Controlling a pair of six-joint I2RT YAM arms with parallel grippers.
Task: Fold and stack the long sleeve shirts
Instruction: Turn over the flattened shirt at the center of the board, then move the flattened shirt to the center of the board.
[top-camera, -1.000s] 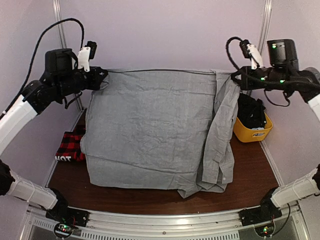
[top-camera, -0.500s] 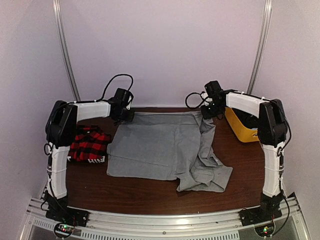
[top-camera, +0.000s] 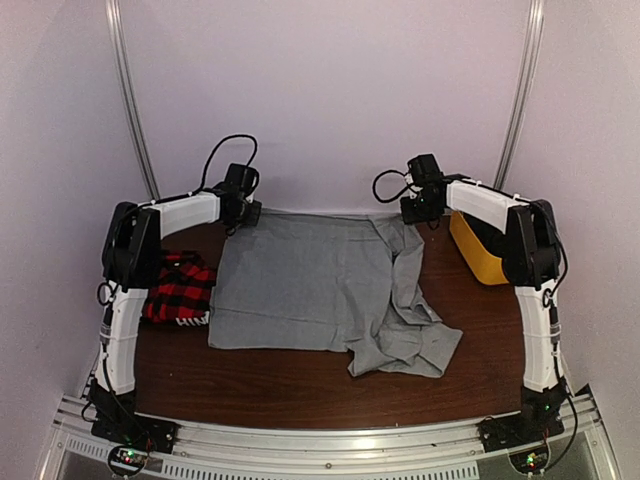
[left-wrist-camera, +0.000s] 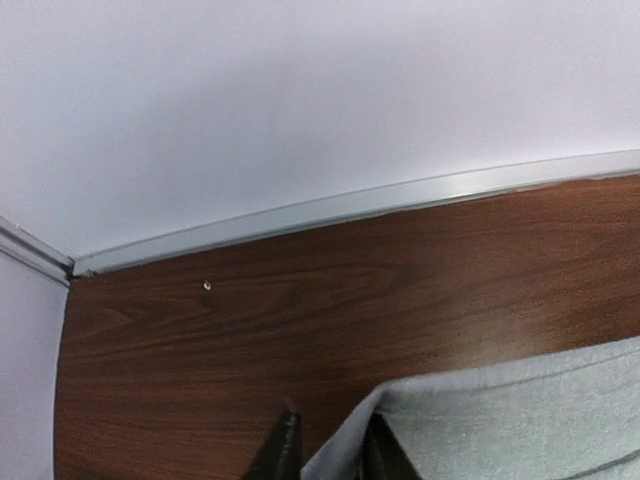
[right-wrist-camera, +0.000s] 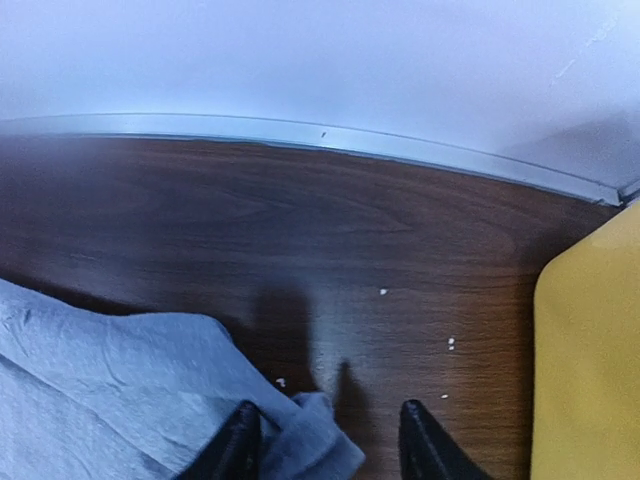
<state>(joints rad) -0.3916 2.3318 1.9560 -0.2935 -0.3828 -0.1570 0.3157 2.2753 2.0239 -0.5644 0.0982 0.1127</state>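
Change: a second ago the plain grey cloth shirt (top-camera: 290, 280) hung stretched in the air between both arms. Now it lies on the dark brown wood-grain table (top-camera: 300, 390).

- **Near right:** its bunched sleeve side (top-camera: 405, 340) sits in a heap, not spread.
- **Mid-table:** the shirt body is flat.
- **Left of it:** the red-and-black plaid cloth shirt (top-camera: 178, 290) lies crumpled just beside the grey one. Can't tell if they overlap.
- **Far left corner:** left gripper (left-wrist-camera: 332, 452) has its jaws a narrow gap apart. The cloth corner sits between them with wood showing beside it, so it looks let go.
- **Far right corner:** right gripper (right-wrist-camera: 332, 445) has its jaws wider apart, with the corner loose between them and nothing clamped.

Judgement: lay-out done, both arms releasing, no fold started. The heaped sleeve likely needs straightening first.

Surface and room: a silver rail (top-camera: 330, 440) with the arm bases runs along the near edge. A yellow plastic bin (top-camera: 478, 255) stands far right. The pale lilac wall (top-camera: 320, 90) is behind, with metal trim where it meets the table.
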